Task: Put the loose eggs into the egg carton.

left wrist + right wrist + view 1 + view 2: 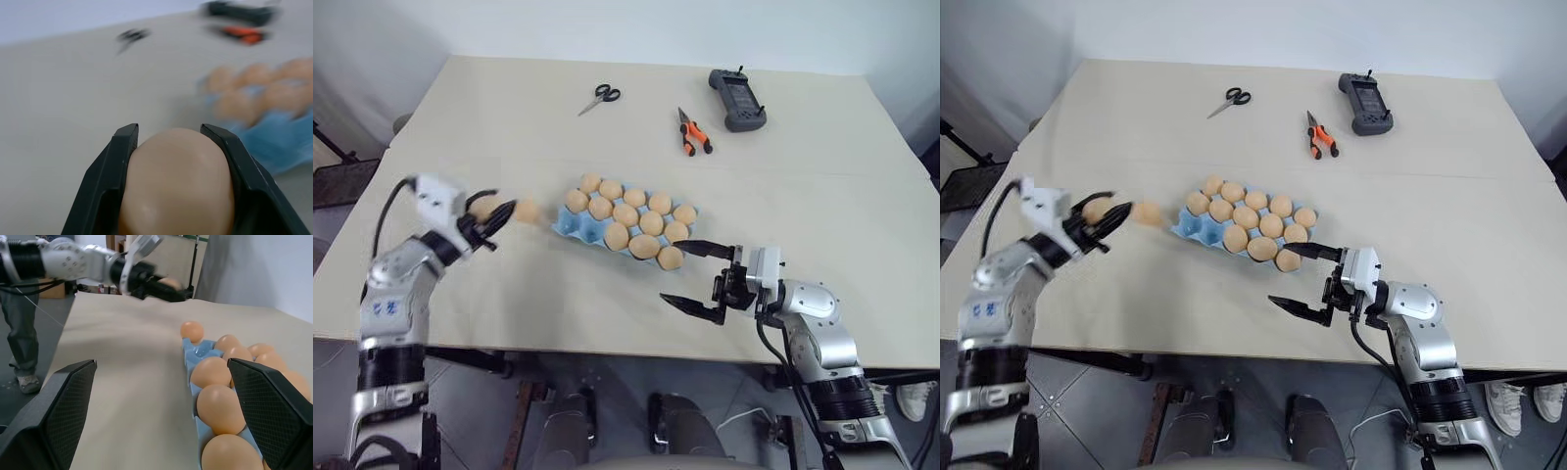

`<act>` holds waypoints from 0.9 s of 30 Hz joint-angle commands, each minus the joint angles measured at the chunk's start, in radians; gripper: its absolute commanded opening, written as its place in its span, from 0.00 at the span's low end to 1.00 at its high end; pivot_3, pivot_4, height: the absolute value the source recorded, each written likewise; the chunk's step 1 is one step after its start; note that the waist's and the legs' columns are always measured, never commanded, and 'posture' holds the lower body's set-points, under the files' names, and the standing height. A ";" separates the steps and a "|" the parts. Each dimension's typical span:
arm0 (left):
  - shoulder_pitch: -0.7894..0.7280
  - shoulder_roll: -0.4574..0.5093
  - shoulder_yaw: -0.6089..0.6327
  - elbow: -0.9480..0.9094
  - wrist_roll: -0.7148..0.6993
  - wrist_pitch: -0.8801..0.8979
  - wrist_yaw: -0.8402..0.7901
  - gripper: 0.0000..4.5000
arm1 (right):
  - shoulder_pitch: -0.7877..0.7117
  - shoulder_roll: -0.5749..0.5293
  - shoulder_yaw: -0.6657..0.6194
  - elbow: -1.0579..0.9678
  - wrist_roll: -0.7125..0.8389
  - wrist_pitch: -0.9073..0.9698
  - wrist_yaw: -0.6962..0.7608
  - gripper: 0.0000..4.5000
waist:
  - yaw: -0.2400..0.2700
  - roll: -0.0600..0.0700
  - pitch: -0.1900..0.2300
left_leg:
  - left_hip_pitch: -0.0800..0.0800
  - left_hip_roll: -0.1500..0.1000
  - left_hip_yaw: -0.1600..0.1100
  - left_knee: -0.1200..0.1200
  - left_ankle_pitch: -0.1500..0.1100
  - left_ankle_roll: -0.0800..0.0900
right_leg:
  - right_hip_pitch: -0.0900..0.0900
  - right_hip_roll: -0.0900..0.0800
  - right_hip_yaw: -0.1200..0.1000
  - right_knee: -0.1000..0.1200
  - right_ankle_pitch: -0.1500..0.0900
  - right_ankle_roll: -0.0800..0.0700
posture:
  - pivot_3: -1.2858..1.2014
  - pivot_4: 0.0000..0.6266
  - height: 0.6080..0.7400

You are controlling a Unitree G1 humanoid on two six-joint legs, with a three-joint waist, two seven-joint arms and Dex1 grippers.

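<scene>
Holding one egg (178, 186) between its two black fingers (105, 181), your left gripper (489, 223) hangs over the desk (509, 127) near its left edge, clenched on the egg from both sides. In the left wrist view you see the egg sitting deep between the fingers, its rounded end level with their tips. A second pale egg (525, 211) appears just beyond the fingertips, between the gripper and the carton, but it is blurred and you cannot tell if it lies on the desk.

The egg carton (570, 226) lies in the middle of the desk, a little toward the near edge, and most of its cups hold eggs; blue empty cups show at its end that faces the left gripper.

Your right gripper (697, 277) stands released and holds nothing, just beside the carton's near right corner, one finger close to the nearest egg there.

Toward the far edge lie scissors (599, 97), orange-handled pliers (693, 132) and a dark controller (736, 99).
</scene>
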 commanded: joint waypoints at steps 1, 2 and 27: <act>-0.098 -0.044 -0.119 0.082 0.037 -0.020 -0.107 0.39 | 0.019 -0.018 -0.021 -0.047 -0.001 -0.012 -0.021 1.00 | 0.000 0.000 0.000 | 0.000 0.000 0.001 0.000 0.000 0.000 | 0.000 0.000 -0.001 0.000 0.000 0.000 | 0.52 0.24 1.00; -0.121 -0.057 -0.141 0.115 0.045 -0.036 -0.133 0.39 | 0.023 -0.019 -0.022 -0.052 -0.003 -0.013 -0.028 1.00 | -0.002 0.000 0.000 | 0.000 0.000 0.002 0.000 0.000 0.001 | 0.000 0.000 -0.002 0.000 0.000 0.000 | 0.52 0.24 1.00; -0.065 0.009 0.067 0.146 -0.031 -0.170 -0.217 0.87 | 0.044 -0.019 -0.026 -0.076 0.002 -0.031 -0.090 1.00 | -0.005 0.000 0.000 | 0.000 0.012 0.006 0.012 -0.003 0.001 | -0.001 0.004 -0.013 0.007 0.001 -0.004 | 0.52 0.24 1.00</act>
